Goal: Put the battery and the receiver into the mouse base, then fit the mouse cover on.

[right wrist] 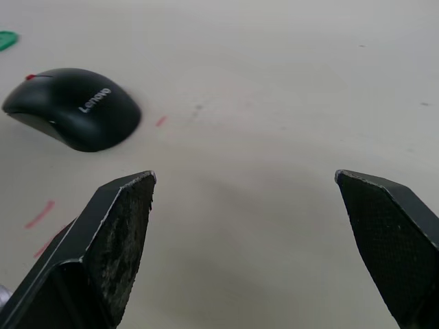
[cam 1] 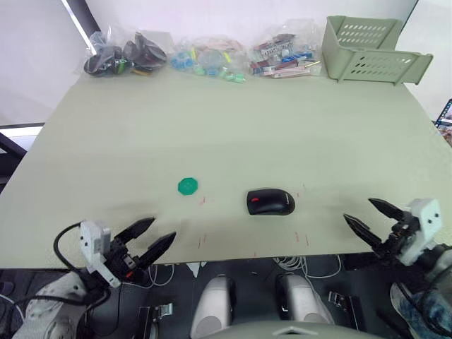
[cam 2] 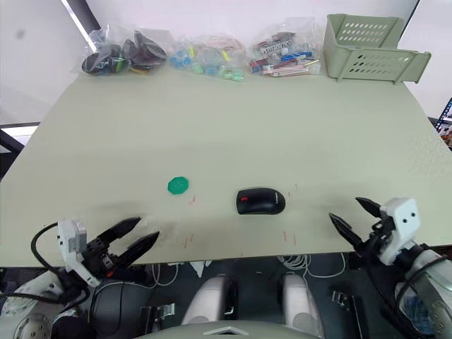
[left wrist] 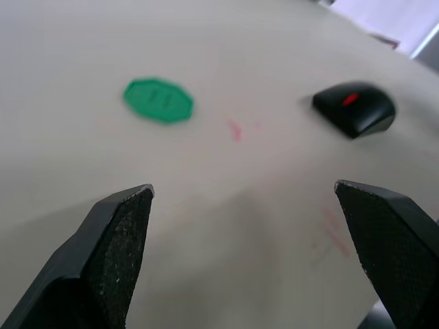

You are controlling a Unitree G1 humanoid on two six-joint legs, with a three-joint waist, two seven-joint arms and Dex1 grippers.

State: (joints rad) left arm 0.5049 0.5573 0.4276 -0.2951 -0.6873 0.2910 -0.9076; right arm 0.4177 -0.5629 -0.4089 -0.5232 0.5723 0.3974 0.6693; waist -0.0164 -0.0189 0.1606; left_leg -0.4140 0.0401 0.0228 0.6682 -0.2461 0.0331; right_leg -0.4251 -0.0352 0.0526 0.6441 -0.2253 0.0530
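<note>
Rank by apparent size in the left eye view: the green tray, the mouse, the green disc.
1. green tray, though farthest from the camera
2. mouse, cover on
3. green disc

Left pincer hovered low at the near left bench edge, fingers spread wide, gripping nothing. Right pincer sat at the near right edge, fingers likewise apart, empty. Both pointed inward over the bench.

Place: lab test station | Evidence: bare pale surface; bagged small parts; green bins; cables underneath
</note>
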